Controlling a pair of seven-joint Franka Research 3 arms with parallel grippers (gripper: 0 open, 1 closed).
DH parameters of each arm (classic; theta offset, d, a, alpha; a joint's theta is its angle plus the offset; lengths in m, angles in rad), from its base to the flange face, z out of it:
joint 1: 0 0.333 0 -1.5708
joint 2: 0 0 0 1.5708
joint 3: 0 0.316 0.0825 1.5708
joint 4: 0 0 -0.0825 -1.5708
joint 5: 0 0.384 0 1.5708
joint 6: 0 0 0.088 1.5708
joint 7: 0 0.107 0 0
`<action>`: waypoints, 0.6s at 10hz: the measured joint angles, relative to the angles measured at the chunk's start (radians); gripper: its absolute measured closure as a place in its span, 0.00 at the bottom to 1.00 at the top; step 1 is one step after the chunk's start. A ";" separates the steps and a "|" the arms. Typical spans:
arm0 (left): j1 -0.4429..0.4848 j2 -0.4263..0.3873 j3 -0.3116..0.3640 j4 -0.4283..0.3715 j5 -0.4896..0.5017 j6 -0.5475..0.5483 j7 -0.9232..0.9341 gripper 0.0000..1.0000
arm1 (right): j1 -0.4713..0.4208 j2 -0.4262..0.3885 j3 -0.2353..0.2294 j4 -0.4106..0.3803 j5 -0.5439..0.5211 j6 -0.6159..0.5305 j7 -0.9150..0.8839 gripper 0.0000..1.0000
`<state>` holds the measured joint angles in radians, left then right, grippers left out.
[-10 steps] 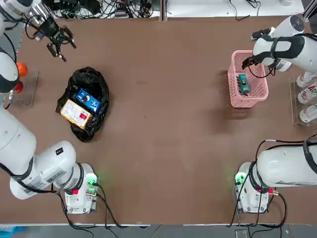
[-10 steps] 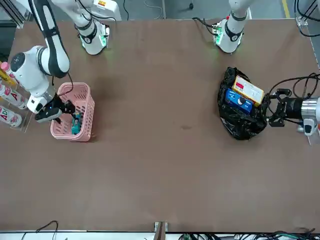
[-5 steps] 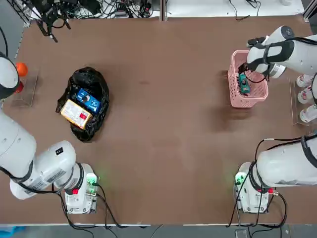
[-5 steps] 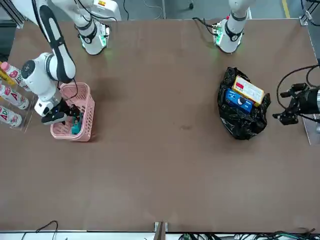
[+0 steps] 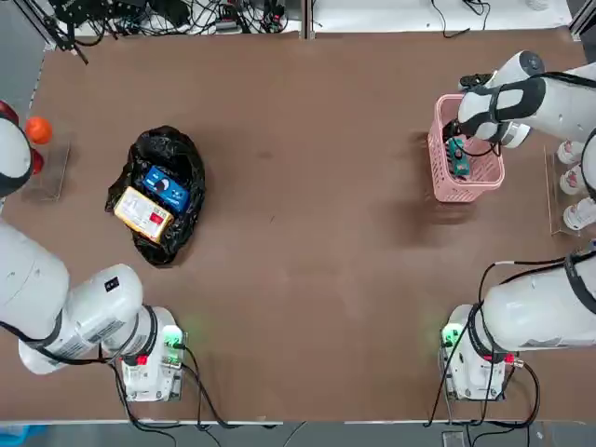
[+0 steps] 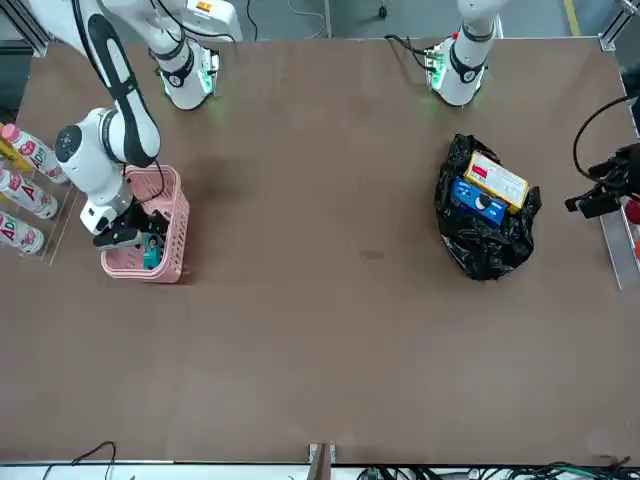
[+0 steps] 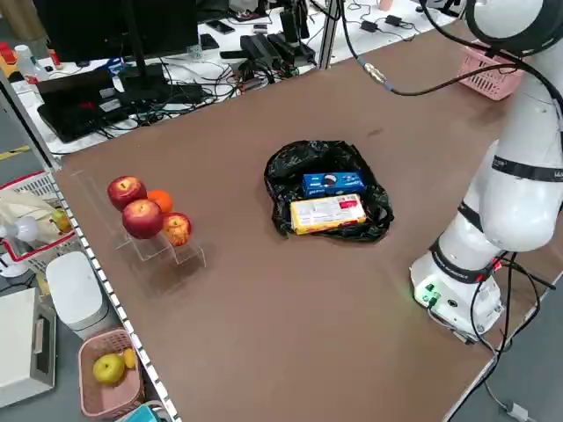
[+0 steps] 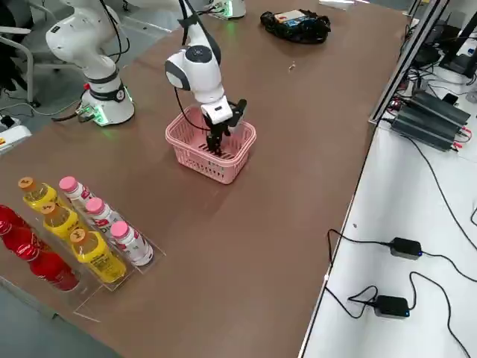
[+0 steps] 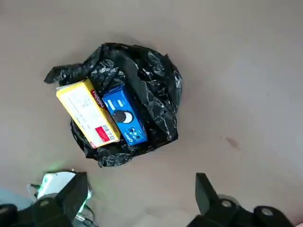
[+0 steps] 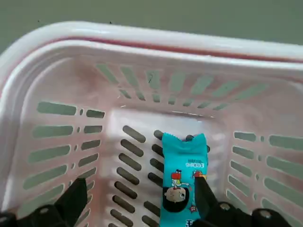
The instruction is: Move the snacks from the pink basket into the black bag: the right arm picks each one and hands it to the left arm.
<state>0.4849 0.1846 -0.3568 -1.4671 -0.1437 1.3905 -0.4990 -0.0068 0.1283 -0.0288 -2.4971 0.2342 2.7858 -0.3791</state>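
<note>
The pink basket [image 5: 466,191] stands at the table's right side with a small teal snack [image 5: 457,158] lying on its floor. My right gripper [image 10: 139,203] hangs open inside the basket [image 10: 142,42], its fingers either side of the teal snack [image 10: 184,184] and not touching it. The black bag [image 5: 158,140] lies at the left, with a blue snack [image 5: 166,189] and a yellow snack [image 5: 142,213] on top of it. My left gripper [image 6: 603,195] is open and empty, high beyond the bag at the table's left edge; its wrist view looks down on the black bag [image 9: 151,80].
Bottles [image 5: 577,177] lie in a clear rack right of the basket. Fruits [image 7: 145,211] sit on a clear stand left of the bag. Cables and power units run along the table's far edge.
My left gripper has risen almost straight up. My right gripper has shifted over the basket and dropped into it above the teal snack.
</note>
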 joint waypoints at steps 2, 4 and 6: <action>-0.096 -0.012 0.056 0.028 0.000 0.001 0.083 0.00 | 0.000 0.002 -0.001 -0.006 0.000 0.000 0.000 0.00; -0.203 -0.030 0.131 0.053 0.000 0.021 0.135 0.00 | -0.002 0.010 -0.008 -0.008 0.000 0.000 0.004 0.00; -0.299 -0.063 0.178 0.057 0.033 0.036 0.183 0.00 | -0.009 0.013 -0.030 -0.009 0.000 0.000 0.026 0.00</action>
<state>0.1861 0.1218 -0.1789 -1.4104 -0.1103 1.4265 -0.3159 -0.0162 0.1409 -0.0591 -2.5056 0.2343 2.7860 -0.3534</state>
